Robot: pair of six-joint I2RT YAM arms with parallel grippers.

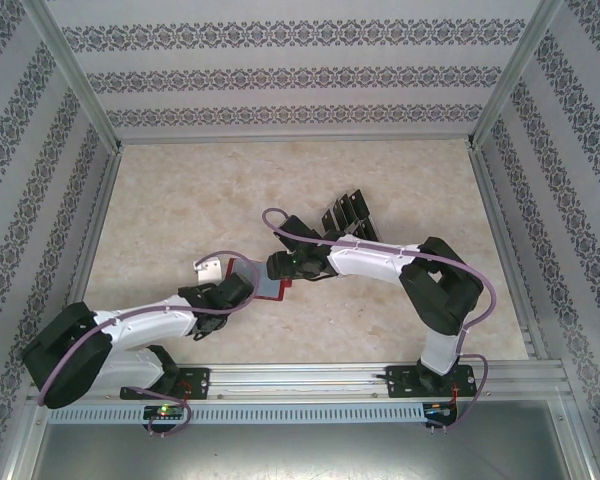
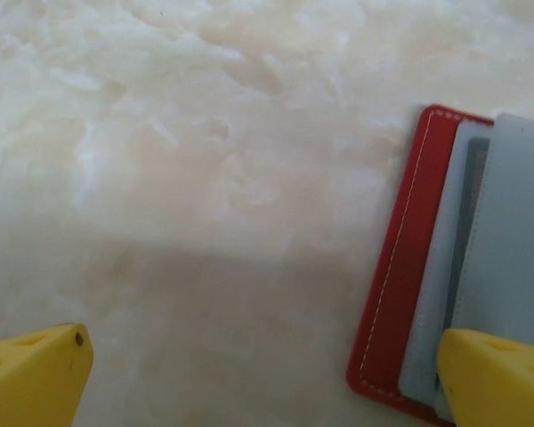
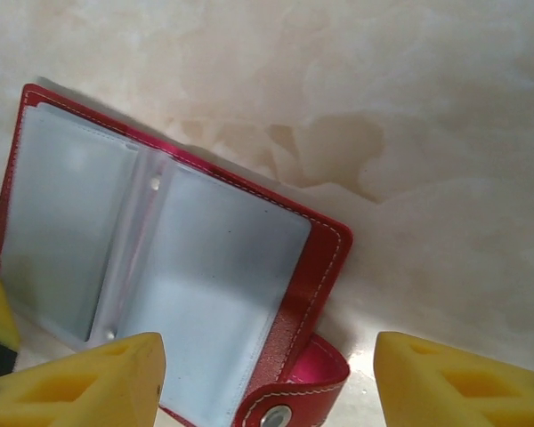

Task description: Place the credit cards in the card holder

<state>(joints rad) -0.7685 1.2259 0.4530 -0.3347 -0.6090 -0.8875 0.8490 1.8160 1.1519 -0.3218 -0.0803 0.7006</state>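
Pale marbled table (image 1: pixel 180 190), room on every side. Small red folding card holder (image 3: pixel 325 258) lies open near centre, clear sleeves (image 3: pixel 214 267) up. Left end effector (image 2: pixel 262 347) spread wide, one finger (image 2: pixel 494 374) over its edge; right end effector (image 3: pixel 267 356) half-open above the snap corner, empty. Thin black credit cards (image 1: pixel 348 212) stand nearby: pin the holder, slide one in flat.

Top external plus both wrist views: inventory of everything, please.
card holder: one, red, greyish sleeves, open flat on the table.
credit cards: several, black, count unclear, in a row mid-table, far side of the card holder.
pale piece: one, whitish, left of the card holder, the left gripper's camera bracket.
table: one, beige marbled.
left gripper: one, yellow fingers, open, at the card holder's edge.
right gripper: one, yellow fingers, open, above the card holder.
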